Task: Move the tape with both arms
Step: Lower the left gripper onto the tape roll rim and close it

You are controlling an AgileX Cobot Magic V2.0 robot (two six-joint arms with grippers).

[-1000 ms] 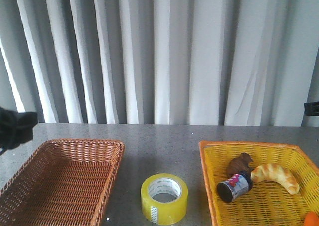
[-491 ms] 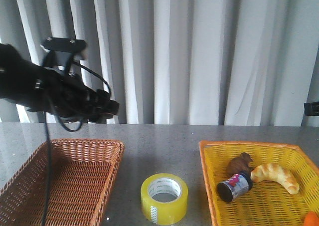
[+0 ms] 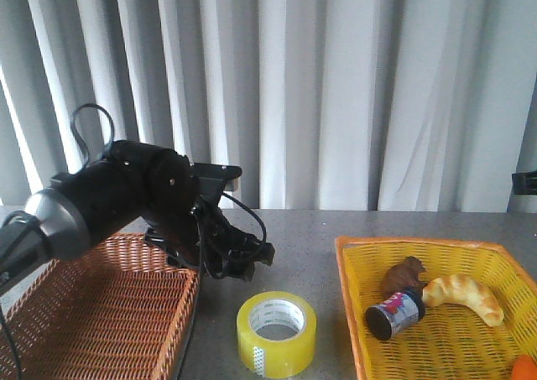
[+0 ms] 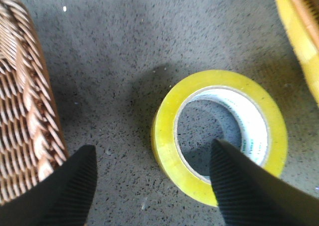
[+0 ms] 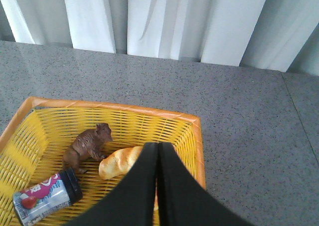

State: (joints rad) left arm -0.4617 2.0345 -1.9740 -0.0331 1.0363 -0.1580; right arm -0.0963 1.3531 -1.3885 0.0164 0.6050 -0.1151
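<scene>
My left jaws [image 4: 149, 183] are spread above the tape [image 4: 220, 141], which lies on the counter [image 4: 149, 51] offset toward one finger; descending now could clip its rim. My right jaws [image 5: 158, 186] are together.

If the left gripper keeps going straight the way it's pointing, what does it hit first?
Probably the tape: the left gripper is open, one finger over the roll's core and the other over bare table beside the brown wicker basket. Depth is unclear.
</scene>
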